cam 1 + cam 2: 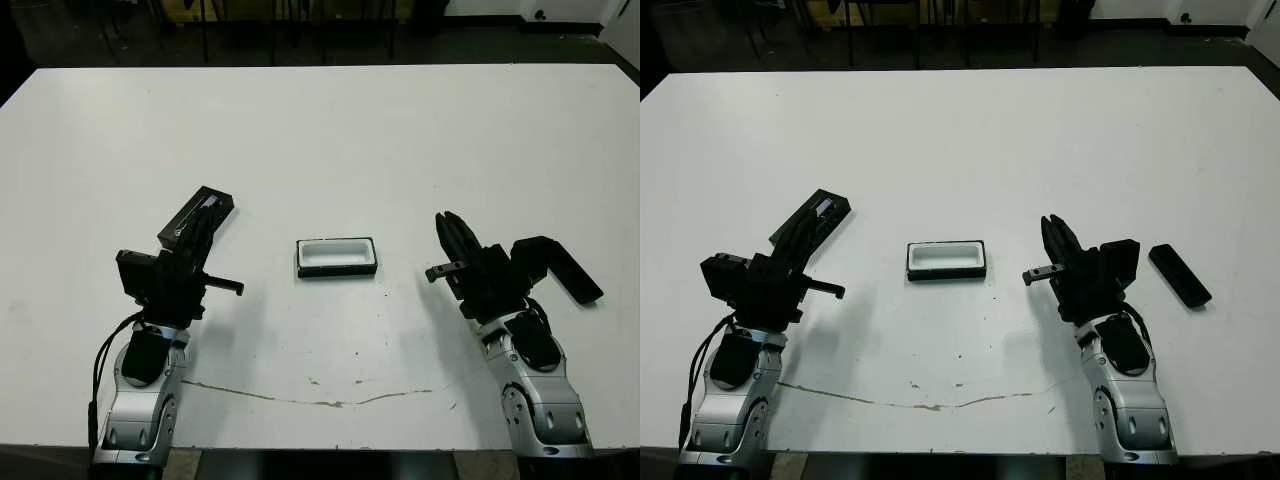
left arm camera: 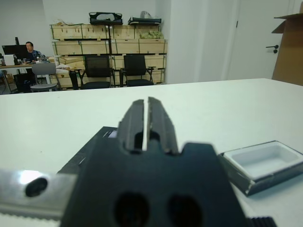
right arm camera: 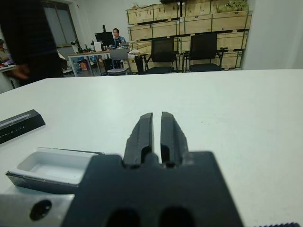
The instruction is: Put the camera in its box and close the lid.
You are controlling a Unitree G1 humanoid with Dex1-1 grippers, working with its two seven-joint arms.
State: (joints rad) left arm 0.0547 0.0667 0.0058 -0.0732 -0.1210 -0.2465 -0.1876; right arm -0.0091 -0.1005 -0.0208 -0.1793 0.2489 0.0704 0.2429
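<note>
I see the open box (image 1: 946, 259) mid-bench, the lid (image 1: 812, 225) at its 9 o'clock under my narrow left hand (image 2: 147, 118), the camera (image 1: 1180, 275) at 3 o'clock beyond my narrow, empty right hand (image 3: 156, 135)

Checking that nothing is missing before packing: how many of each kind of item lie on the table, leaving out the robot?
camera: 1
box: 1
lid: 1
Total: 3
</note>
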